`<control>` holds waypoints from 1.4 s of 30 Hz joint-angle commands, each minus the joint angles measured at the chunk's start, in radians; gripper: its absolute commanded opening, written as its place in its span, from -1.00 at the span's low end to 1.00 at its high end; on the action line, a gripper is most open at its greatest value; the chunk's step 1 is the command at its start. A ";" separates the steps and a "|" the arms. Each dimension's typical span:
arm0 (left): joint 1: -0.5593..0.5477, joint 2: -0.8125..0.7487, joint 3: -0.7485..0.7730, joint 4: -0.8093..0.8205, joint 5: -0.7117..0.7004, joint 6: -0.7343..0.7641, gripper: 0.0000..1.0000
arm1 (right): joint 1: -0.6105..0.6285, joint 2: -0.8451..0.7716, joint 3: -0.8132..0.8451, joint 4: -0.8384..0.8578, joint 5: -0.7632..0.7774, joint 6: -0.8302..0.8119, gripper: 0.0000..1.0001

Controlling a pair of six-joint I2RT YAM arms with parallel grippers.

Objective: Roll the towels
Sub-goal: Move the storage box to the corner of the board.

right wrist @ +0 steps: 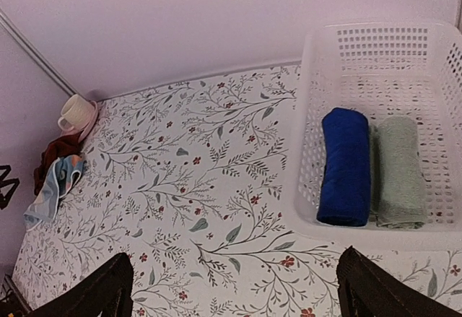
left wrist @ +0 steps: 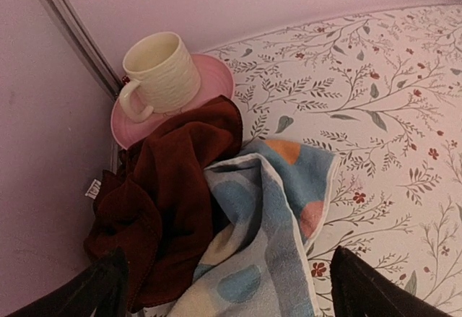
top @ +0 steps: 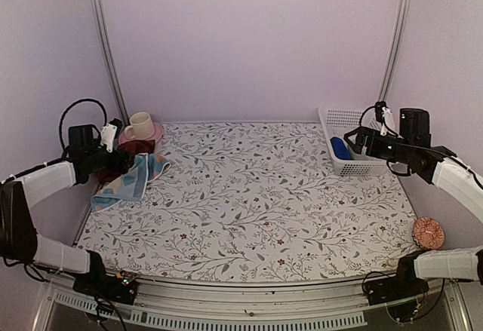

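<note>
A: Beside the cream mug (left wrist: 160, 71), what's there?
B: The maroon towel (left wrist: 173, 187), against its pink plate (left wrist: 216, 79), with the blue towel (left wrist: 267, 216) partly on top. The left gripper (left wrist: 227, 255) hangs over them, spread wide. The right gripper (right wrist: 234, 258), spread too, is far off.

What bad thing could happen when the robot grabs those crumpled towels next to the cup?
The maroon towel touches the rim of the pink plate, so pulling it might drag the plate and tip the mug standing on it. The light-blue towel lies bunched over the maroon one, so the open left gripper above them could pinch both at once instead of one.
</note>
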 commanded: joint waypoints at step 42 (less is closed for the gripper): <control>-0.083 0.239 -0.068 -0.218 0.175 0.319 0.48 | 0.410 0.803 0.333 0.039 0.620 0.227 0.98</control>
